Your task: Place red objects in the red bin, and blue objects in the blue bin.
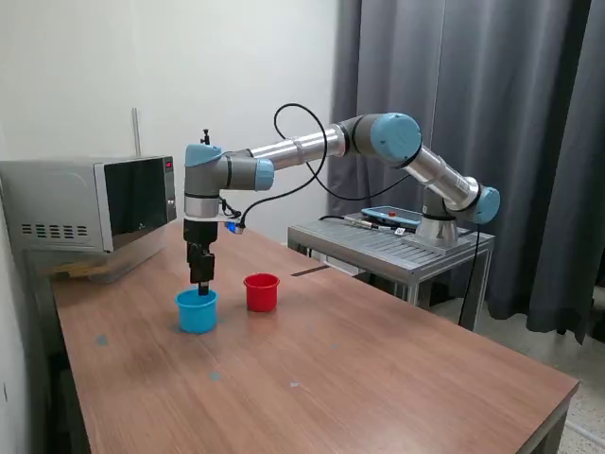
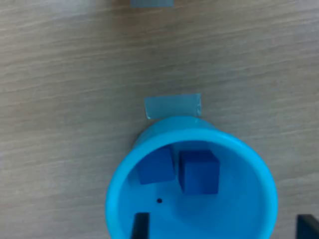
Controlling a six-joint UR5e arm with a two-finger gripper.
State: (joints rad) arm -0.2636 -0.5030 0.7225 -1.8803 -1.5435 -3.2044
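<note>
From my remote station I saw that the worktop [image 1: 378, 369] was wood-grain laminate, brown and matt, with fine streaks in the wrist view. The blue bin [image 2: 189, 132] looked like smooth moulded plastic with a soft sheen along its rim; the red bin [image 1: 262, 292] looked much the same. The two blue objects [image 2: 199, 172] inside had flat, matt faces. The arm [image 1: 302, 149] showed brushed silver metal tubes and glossy light blue joint caps. The pincer [image 1: 202, 284] was dull black. The curtain [image 1: 529, 113] was grey cloth, hanging in folds.
</note>
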